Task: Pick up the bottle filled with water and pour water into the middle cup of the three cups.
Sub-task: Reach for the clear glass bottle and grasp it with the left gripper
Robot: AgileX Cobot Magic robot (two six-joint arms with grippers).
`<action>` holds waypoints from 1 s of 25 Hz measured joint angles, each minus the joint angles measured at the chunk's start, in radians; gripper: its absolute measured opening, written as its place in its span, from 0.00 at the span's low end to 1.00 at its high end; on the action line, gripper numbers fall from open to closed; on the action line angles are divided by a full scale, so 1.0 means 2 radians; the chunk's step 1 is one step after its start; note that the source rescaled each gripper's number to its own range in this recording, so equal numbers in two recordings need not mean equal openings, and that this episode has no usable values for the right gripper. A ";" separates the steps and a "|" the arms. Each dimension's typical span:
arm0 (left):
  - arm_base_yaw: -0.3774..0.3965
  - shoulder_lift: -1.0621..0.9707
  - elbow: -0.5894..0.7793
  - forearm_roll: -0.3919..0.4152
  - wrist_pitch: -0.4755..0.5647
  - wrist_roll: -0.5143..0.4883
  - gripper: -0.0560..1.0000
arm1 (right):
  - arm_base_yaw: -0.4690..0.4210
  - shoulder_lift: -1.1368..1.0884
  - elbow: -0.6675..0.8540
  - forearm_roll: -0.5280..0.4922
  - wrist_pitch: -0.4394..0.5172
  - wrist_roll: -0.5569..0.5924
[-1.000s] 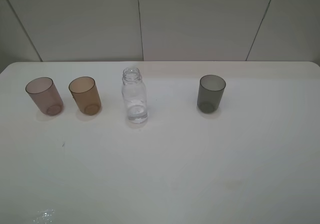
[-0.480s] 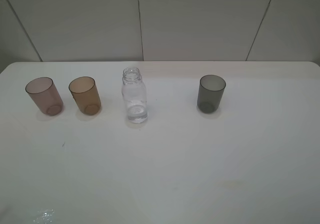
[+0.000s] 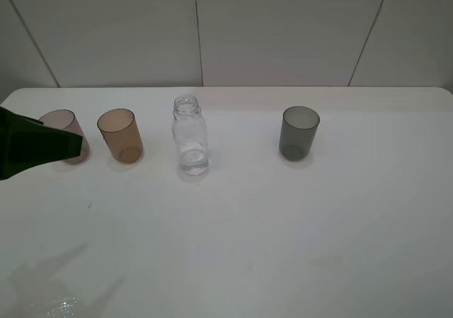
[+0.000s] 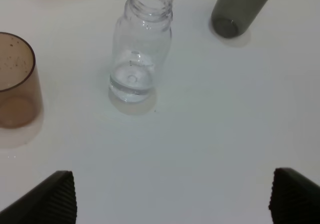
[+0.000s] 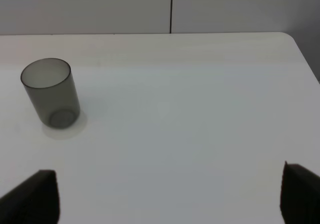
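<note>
White counter point(image 3: 297, 233) under everything. Far left: green left arm point(image 3: 32, 150) raised above the counter, hiding part of the pink cup point(image 3: 62, 120); left jaws spread wide, empty. Next, amber middle cup point(image 3: 120, 135), upright, near the pink one, in full view. Then clear bottle point(image 3: 190, 135), upright, capless, a little water at the bottom, apart from both neighbours. Well to the right, grey cup point(image 3: 299, 132), standing alone. Last, right jaws wide apart too, gripping nothing.

No writing, label, brand or number can be read in any view. The bottle point(image 3: 190, 137) is plain and clear. The surface point(image 3: 283, 226) shows no legible marks.
</note>
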 joint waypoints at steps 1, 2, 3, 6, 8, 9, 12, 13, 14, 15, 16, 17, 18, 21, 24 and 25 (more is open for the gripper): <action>-0.006 0.011 0.000 -0.001 -0.013 0.008 1.00 | 0.000 0.000 0.000 0.000 0.000 0.000; -0.023 0.029 0.000 -0.004 -0.042 0.019 1.00 | 0.000 0.000 0.000 0.000 0.000 0.000; -0.035 0.039 0.000 -0.004 -0.058 0.024 1.00 | 0.000 0.000 0.000 0.000 0.000 0.000; -0.071 0.061 0.004 -0.006 -0.109 0.028 1.00 | 0.000 0.000 0.000 0.000 0.000 0.000; -0.104 0.070 0.015 -0.006 -0.162 0.029 1.00 | 0.000 0.000 0.000 0.000 0.000 0.000; -0.126 0.075 0.024 -0.006 -0.195 0.029 1.00 | 0.000 0.000 0.000 0.000 0.000 0.000; -0.197 0.090 0.054 -0.006 -0.292 0.029 1.00 | 0.000 0.000 0.000 0.000 0.000 0.000; -0.222 0.098 0.064 -0.006 -0.328 0.028 1.00 | 0.000 0.000 0.000 0.000 0.000 0.000; -0.247 0.108 0.073 -0.006 -0.361 0.027 1.00 | 0.000 0.000 0.000 0.000 0.000 0.000; -0.267 0.117 0.081 -0.006 -0.388 0.025 1.00 | 0.000 0.000 0.000 0.000 0.000 0.000; -0.288 0.129 0.088 -0.006 -0.418 0.022 1.00 | 0.000 0.000 0.000 0.000 0.000 0.000; -0.307 0.144 0.095 -0.006 -0.449 0.015 1.00 | 0.000 0.000 0.000 0.000 0.000 0.000; -0.323 0.160 0.102 -0.006 -0.478 0.007 1.00 | 0.000 0.000 0.000 0.000 0.000 0.000; -0.350 0.216 0.115 -0.006 -0.552 -0.039 1.00 | 0.000 0.000 0.000 0.000 0.000 0.000; -0.359 0.274 0.117 -0.006 -0.617 -0.096 1.00 | 0.000 0.000 0.000 0.000 0.000 0.000; -0.359 0.294 0.118 -0.006 -0.641 -0.116 1.00 | 0.000 0.000 0.000 0.000 0.000 0.000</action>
